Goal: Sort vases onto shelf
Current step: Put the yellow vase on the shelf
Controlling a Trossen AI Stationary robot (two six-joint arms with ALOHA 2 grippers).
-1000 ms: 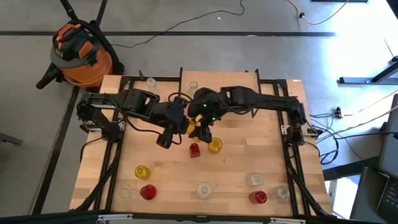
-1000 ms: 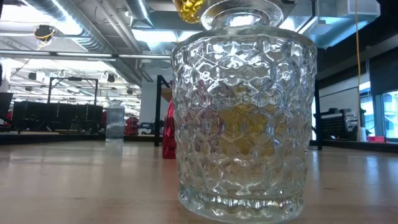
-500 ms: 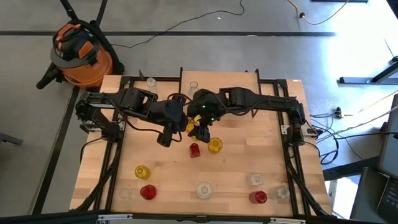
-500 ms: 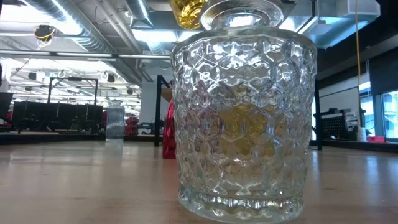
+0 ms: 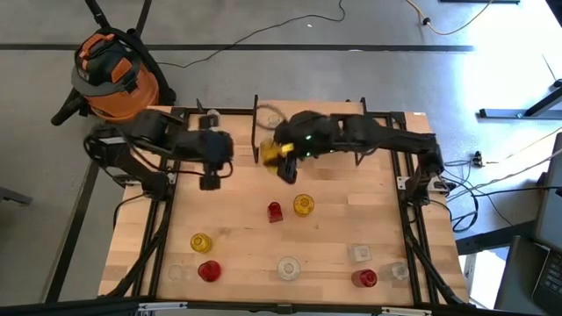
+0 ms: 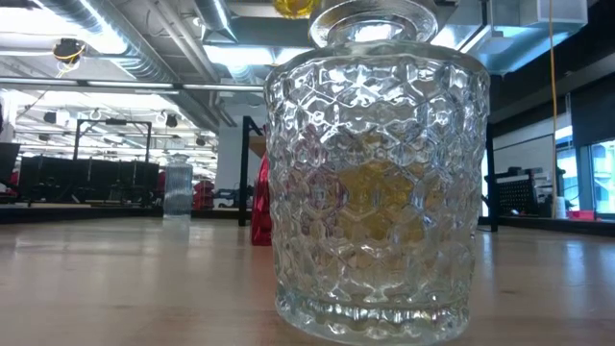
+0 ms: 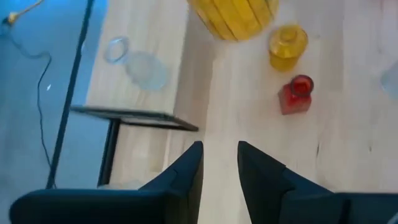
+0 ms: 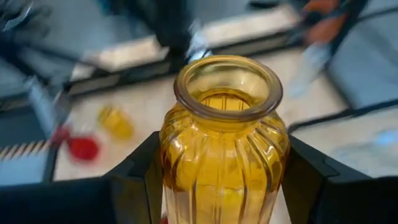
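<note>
My right gripper (image 5: 283,158) is shut on a yellow ribbed vase (image 8: 221,143) and holds it in the air near the shelf (image 7: 134,93) at the table's far middle. My left gripper (image 7: 221,165) is open with nothing between its fingers, over the table's far left (image 5: 209,180). A clear vase (image 7: 143,65) rests on the shelf. A small yellow vase (image 5: 304,204) and a red vase (image 5: 275,211) stand on the table's middle. A large clear vase (image 6: 375,173) fills the low view, with the held vase's bottom (image 6: 293,6) above it. My right gripper pinches the yellow ribbed vase by its rounded body (image 8: 168,174) between the two fingers (image 8: 140,186), one on each side, below the neck. The vase is lifted clear of the table, with its mouth (image 8: 227,84) open to the wrist camera.
Along the near edge stand more vases: clear, yellow (image 5: 200,241), red (image 5: 209,270), clear (image 5: 288,268), clear (image 5: 360,254), red (image 5: 364,278), clear. An orange vacuum (image 5: 114,75) stands on the floor beyond the far left corner. Bare wood lies between the middle pair and the near row.
My right gripper has risen and gone toward the far edge with the yellow ribbed vase, which has climbed almost out of the low view. My left gripper has drawn back from beside that vase toward the table's left edge.
</note>
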